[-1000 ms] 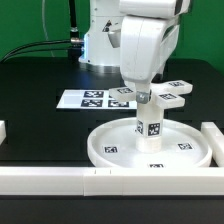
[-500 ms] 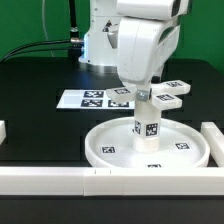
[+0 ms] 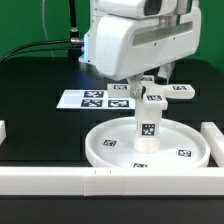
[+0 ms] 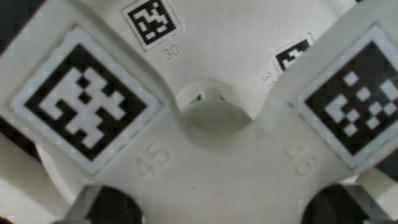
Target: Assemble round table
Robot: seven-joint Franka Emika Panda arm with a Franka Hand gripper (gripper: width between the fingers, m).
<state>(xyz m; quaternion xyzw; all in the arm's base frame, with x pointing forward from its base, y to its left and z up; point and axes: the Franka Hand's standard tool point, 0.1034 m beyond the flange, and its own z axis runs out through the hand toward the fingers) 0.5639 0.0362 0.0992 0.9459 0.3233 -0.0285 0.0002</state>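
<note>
The round table's large rimmed disc (image 3: 100,150) lies near the front, and the short post (image 3: 147,130) stands upright at its middle. Over the post is the cross-shaped four-arm piece (image 3: 181,91). My gripper (image 3: 152,94) has come down on it from above. The wrist view is filled by the cross-shaped piece (image 4: 214,115) with its tagged arms, and my gripper (image 4: 222,205) has a dark finger (image 4: 111,205) pressed on each side of the piece's middle, between the arms. It is shut on that piece. Whether the piece rests on the post or hangs just above it I cannot tell.
The marker board (image 3: 90,99) lies flat behind the disc on the exterior view's left. White border bars run along the front (image 3: 60,180) and at the exterior view's right (image 3: 212,135). The arm's base (image 3: 95,45) stands at the back.
The jaws have closed on the cross-shaped piece. My hand has turned at the wrist and now shows its broad side. Disc and post have turned in place.
</note>
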